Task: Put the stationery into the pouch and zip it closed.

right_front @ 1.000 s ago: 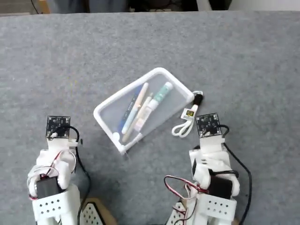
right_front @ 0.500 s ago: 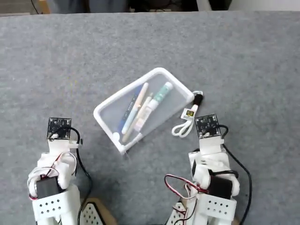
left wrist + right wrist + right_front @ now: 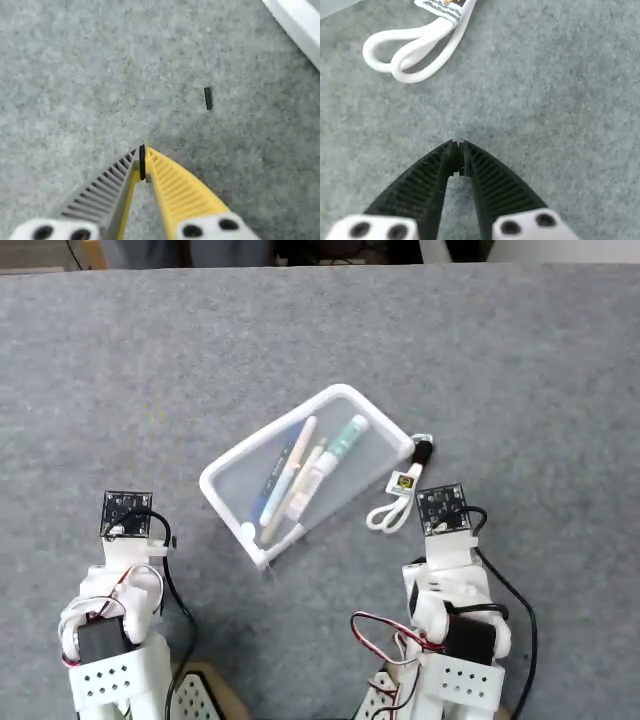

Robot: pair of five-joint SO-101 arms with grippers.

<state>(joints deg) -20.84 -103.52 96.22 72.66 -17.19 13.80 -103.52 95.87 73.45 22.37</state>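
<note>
Both pairs of jaws are pressed together with nothing between them. The left gripper (image 3: 141,162) hangs over the bare grey table (image 3: 75,60). The right gripper (image 3: 457,157) hangs over the same surface, just short of a white cord loop (image 3: 415,47).

In the high view the pouch (image 3: 235,480) lies slantwise at the middle of the frame, well apart from both arms. The pens (image 3: 287,480) show through its clear side, so the stationery is inside. Its black zip pull (image 3: 423,452) sits at the corner toward the right of the frame. The cord loop and a small tag (image 3: 403,481) trail from it toward the arm at lower right.

From this I judge the filling step done and the work to stand at the zipping, or just past it. Whether the zip is drawn fully shut I cannot tell. If a gap is left, the next move calls for one arm to pin the pouch flat while the other opens, takes the pull or the cord, and draws it along the edge. If it is shut, nothing is needed but to rest.

Against the frame a second ago, the left arm at lower left has drawn back a little toward the bottom edge. The right arm, the pouch and the cord loop lie as they did.
</note>
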